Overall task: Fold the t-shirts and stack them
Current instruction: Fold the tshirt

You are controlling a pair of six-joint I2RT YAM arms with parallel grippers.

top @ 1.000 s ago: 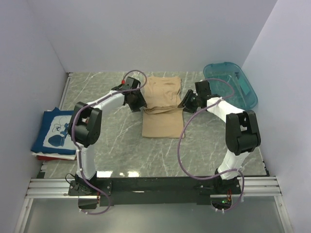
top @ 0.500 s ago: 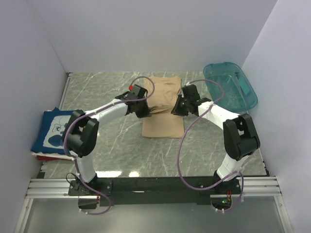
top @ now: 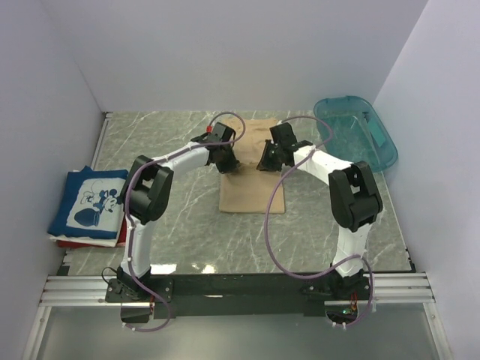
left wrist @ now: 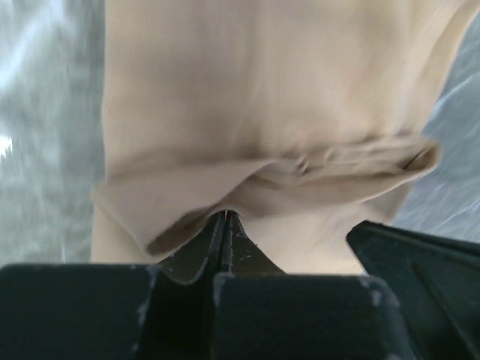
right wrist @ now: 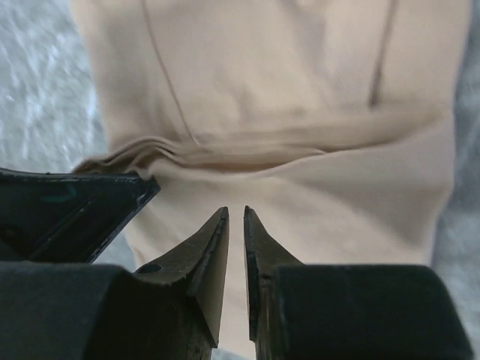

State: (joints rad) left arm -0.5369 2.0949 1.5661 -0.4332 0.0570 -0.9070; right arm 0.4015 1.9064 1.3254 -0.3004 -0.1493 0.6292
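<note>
Left gripper jaws fully closed, pinching raised fold of tan t-shirt at its tips, right gripper jaws a narrow slit apart, grip not discernible, same fold just ahead, navy t-shirt well left of left gripper

Bright, even light — wrist views blurred

A grey marble-patterned table fills the floor of a plain white booth. A back wall stands straight across the far edge, and a left wall and right wall angle outward toward the camera. A metal rail runs along the near edge, with a grey floor below it. Soft, even light leaves pale glare on the tabletop near the rail.
</note>
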